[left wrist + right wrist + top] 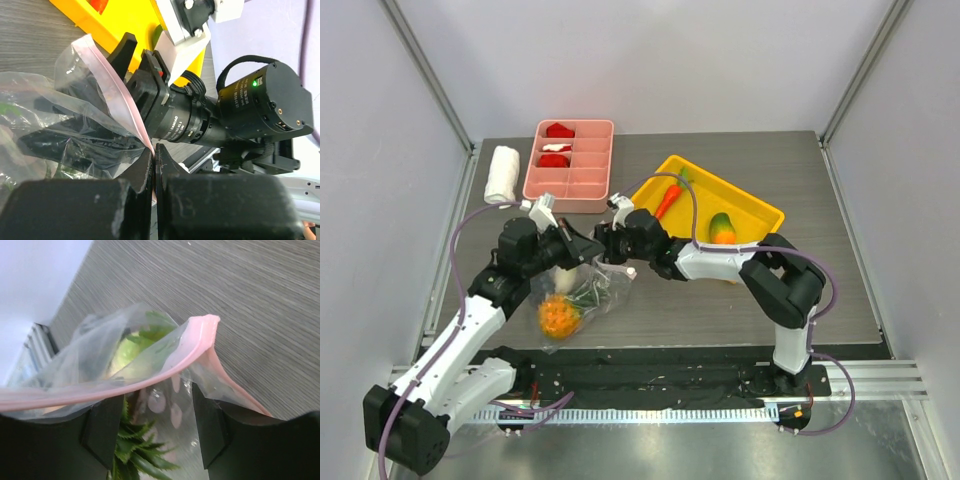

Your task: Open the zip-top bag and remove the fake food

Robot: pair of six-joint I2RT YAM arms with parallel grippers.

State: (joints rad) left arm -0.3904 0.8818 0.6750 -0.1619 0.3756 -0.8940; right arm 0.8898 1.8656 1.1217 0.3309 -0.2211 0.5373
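The clear zip-top bag [582, 298] lies between the two arms, its pink zip strip [150, 371] pulled apart. Inside it are the orange pineapple [558, 317] with its green top [135, 452] and a white radish [563, 280]. My left gripper [153, 155] is shut on one pink lip of the bag. My right gripper [156, 426] is open at the bag's mouth, with the other lip draped across its fingers [102, 427]. The orange carrot [668, 199] and the orange-green mango [722, 228] lie in the yellow tray [760, 212]. No grapes show.
A pink divided tray [590, 180] with red-and-white pieces stands at the back left, with a rolled white towel [502, 173] beside it. The yellow tray sits close behind my right arm. The two grippers [595, 247] nearly touch.
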